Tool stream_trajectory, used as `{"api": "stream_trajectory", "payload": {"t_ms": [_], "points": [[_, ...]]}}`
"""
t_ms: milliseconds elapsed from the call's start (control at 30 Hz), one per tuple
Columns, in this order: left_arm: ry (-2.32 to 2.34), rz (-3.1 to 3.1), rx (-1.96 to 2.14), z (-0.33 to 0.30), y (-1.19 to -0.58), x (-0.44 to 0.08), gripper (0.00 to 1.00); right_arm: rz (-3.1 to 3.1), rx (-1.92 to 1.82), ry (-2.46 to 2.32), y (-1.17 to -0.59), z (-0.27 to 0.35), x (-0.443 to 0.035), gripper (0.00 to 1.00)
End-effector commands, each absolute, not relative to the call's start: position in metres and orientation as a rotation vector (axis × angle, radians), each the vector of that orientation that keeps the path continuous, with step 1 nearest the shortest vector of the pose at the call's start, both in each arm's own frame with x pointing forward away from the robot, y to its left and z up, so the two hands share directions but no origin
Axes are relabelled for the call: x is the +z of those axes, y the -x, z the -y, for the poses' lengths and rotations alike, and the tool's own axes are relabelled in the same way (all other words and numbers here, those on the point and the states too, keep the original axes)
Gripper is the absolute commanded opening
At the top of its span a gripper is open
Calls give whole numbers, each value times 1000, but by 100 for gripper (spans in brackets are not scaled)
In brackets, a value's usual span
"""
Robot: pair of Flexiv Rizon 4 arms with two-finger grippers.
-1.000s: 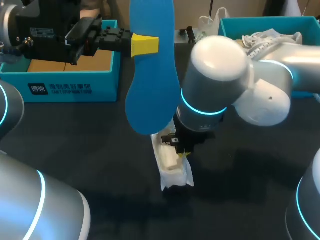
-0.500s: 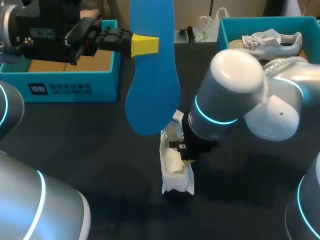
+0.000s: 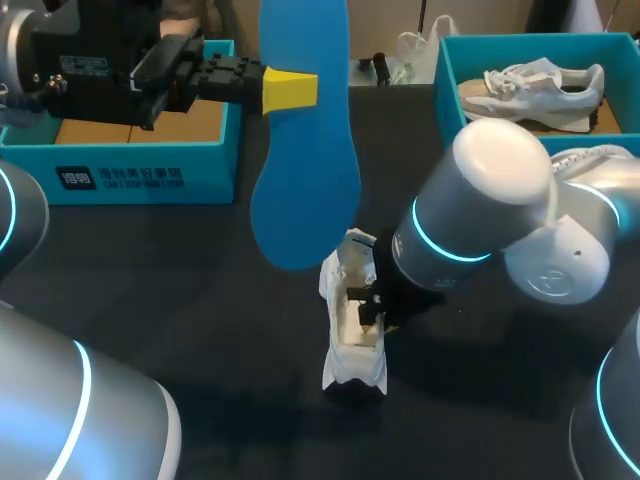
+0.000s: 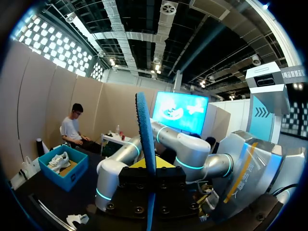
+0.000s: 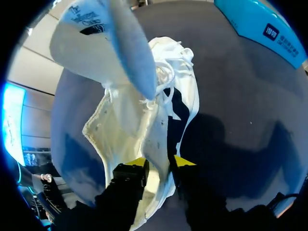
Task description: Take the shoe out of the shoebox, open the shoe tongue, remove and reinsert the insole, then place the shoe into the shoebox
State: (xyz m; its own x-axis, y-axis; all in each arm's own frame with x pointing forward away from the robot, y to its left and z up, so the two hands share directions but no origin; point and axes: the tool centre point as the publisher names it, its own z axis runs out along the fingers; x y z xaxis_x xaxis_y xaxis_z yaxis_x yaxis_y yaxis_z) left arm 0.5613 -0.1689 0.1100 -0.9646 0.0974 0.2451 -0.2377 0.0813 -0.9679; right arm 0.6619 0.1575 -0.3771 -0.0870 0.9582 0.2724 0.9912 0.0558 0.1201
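My left gripper (image 3: 290, 90) is raised over the back of the table, shut on a blue insole (image 3: 300, 160) that hangs toe down. In the left wrist view the insole (image 4: 144, 130) stands edge-on between the yellow tips of that gripper (image 4: 150, 166). A white shoe (image 3: 352, 325) lies on the dark table under the insole's tip. My right gripper (image 3: 374, 312) is at the shoe's right side. In the right wrist view the right gripper (image 5: 159, 162) straddles the side wall of the shoe (image 5: 130, 125), fingers apart. The tongue and laces are pulled up ahead of it.
A teal shoebox (image 3: 470, 60) at the back right holds a second white shoe (image 3: 540, 82). Another teal box (image 3: 120, 175) with a brown floor stands at the back left. My right arm's elbow (image 3: 500, 200) looms over the table's middle right.
My right arm has swung to the right and slightly nearer, turning the shoe a little with it. Its fingers have parted on the shoe's wall. The left arm and insole have not moved.
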Motion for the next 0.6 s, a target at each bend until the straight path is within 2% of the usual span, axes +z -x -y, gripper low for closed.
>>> {"api": "stream_trajectory", "payload": {"t_ms": [33, 200, 367, 600], "points": [[-139, 2115, 1967, 170, -563, 110, 0, 2195, -425, 2043, -659, -148, -356, 100], [-139, 2115, 1967, 170, -563, 110, 0, 2170, -405, 2048, -660, -135, -323, 100], [-139, 2115, 1967, 170, -563, 110, 0, 2167, -548, 1987, -666, -117, -288, 100], [-139, 2115, 1967, 170, -563, 110, 0, 2167, -548, 1987, -666, -117, -288, 100]]}}
